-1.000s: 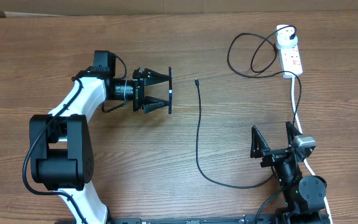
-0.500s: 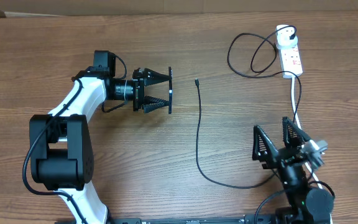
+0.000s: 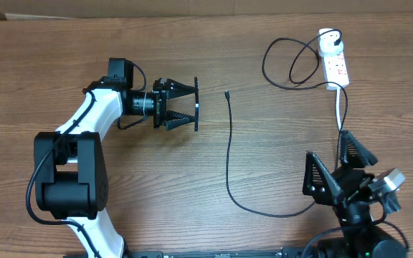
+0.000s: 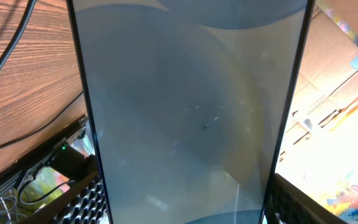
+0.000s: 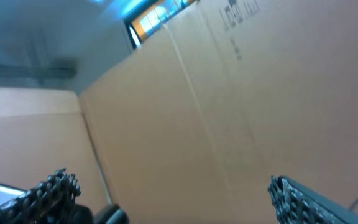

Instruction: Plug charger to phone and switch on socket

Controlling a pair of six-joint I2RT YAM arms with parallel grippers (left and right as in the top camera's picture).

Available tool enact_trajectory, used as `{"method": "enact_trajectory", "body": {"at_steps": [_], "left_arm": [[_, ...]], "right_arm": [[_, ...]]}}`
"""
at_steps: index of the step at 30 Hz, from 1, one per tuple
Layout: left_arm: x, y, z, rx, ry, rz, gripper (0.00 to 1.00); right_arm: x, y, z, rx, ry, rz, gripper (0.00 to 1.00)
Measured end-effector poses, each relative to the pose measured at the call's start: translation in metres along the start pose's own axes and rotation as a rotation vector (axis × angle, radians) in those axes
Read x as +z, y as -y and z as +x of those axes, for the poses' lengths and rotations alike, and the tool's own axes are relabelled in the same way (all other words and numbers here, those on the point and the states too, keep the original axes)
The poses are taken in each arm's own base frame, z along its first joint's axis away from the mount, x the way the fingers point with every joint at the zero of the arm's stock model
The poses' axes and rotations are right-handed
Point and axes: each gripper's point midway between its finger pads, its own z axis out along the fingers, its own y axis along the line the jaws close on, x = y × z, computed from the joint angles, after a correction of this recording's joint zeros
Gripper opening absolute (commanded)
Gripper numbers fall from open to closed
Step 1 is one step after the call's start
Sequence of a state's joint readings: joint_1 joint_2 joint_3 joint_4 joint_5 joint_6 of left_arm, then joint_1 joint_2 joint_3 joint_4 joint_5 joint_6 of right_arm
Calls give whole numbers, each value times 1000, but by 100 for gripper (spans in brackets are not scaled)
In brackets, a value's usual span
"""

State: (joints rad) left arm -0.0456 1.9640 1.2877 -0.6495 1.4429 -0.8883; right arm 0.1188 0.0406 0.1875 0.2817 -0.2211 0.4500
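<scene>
Phone (image 3: 196, 94): being clamped edge-on in the left gripper (image 3: 189, 104), showing from overhead as a thin dark bar at the fingertips; in the left wrist view, phone (image 4: 191, 112) filling the frame with a pale grey-blue screen and dark edges.
Left gripper: gripping the phone, jaws spread only as far as the phone allows; pointing toward the charger tip, with bare wood lying between.
Charger (image 3: 228, 143): lying loose on the table (image 3: 156, 186); connector tip (image 3: 226, 94) resting near the phone, not touching it; black cable running down from the tip and curving toward the right arm; a looped stretch near the socket ending in a white adapter (image 3: 328, 45).
Socket (image 3: 336, 66): lying at the far right of the table, carrying the adapter at its far end; white cord (image 3: 340, 115) trailing down toward the right arm.
Socket switches: showing only as small red marks; position and number too small to tell.
Right gripper (image 3: 327, 145): gaping wide, holding nothing, touching nothing; tilting upward, with both fingertips (image 5: 58, 185) showing at the lower corners of the right wrist view.
Container: cardboard box (image 5: 229, 93) filling the right wrist view; contents not showing.
Count: one phone, one charger, one socket, two grippers.
</scene>
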Motion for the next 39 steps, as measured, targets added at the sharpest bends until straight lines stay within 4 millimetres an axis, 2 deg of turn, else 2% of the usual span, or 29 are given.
{"method": "enact_trajectory", "body": {"at_steps": [3, 6, 8, 14, 23, 27, 30, 35, 39], "left_arm": [[0, 0, 0, 0, 0, 0, 57], [0, 0, 0, 1, 0, 0, 57], [0, 0, 0, 0, 0, 0, 57], [0, 0, 0, 0, 0, 0, 57], [0, 0, 0, 4, 0, 0, 56], [0, 0, 0, 14, 0, 0, 56], [0, 0, 0, 27, 0, 0, 56], [0, 0, 0, 35, 0, 0, 56], [0, 0, 0, 38, 0, 0, 56]], "right_arm": [[8, -2, -7, -53, -104, 54, 100], [17, 0, -4, -75, -231, 97, 100], [24, 2, 3, -73, -321, 113, 100], [55, 8, 45, 22, -638, 103, 100], [108, 6, 112, 351, -1102, 7, 100], [131, 1, 135, 510, -1198, -105, 100], [144, -9, 149, 653, -1218, -274, 100], [144, -19, 160, 942, -1282, -396, 100], [144, -16, 167, 1025, -1311, -367, 100]]}}
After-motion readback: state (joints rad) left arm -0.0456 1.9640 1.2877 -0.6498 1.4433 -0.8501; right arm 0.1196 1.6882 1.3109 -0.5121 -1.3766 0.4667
